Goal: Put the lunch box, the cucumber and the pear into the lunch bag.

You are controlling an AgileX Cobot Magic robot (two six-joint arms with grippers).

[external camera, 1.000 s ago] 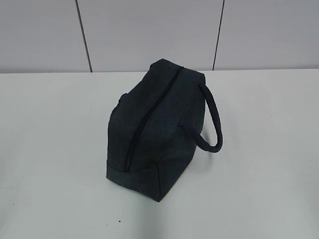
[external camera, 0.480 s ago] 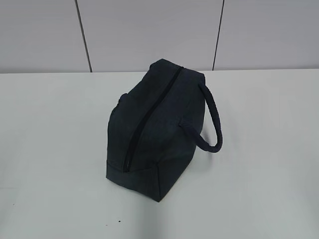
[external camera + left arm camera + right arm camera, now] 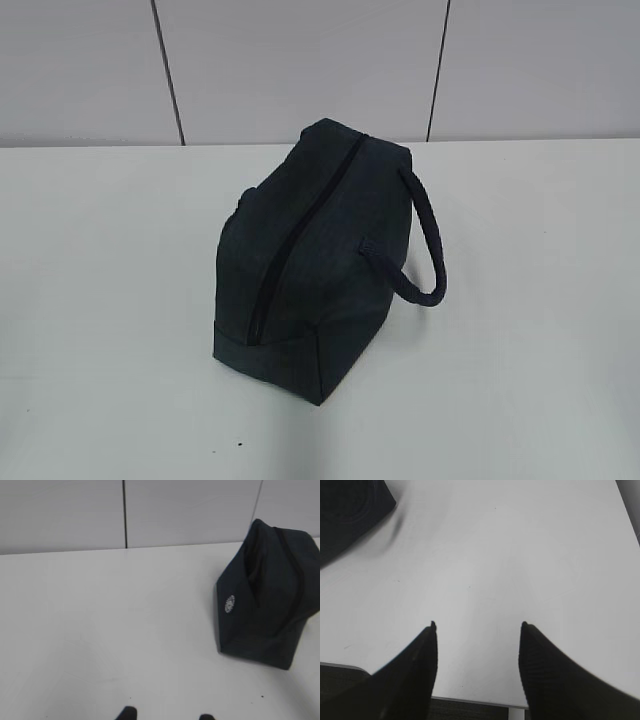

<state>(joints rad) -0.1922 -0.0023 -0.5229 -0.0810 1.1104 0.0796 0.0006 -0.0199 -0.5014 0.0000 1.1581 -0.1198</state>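
Note:
The dark navy lunch bag (image 3: 315, 265) stands on the white table with its black zipper (image 3: 300, 235) running shut along the top and a padded loop handle (image 3: 425, 245) hanging to its right. From the left wrist the lunch bag (image 3: 267, 600) is at the right edge. Only two dark tips of my left gripper (image 3: 166, 715) show at the bottom edge, apart with bare table between. My right gripper (image 3: 477, 626) stands open over the table's near edge, nothing between its fingers; a corner of the lunch bag (image 3: 350, 510) shows top left. The lunch box, cucumber and pear are out of view.
A grey panelled wall (image 3: 300, 70) runs behind the table (image 3: 100, 300). The table's front edge (image 3: 470, 700) lies just under my right gripper. Small dark specks (image 3: 238, 444) dot the tabletop.

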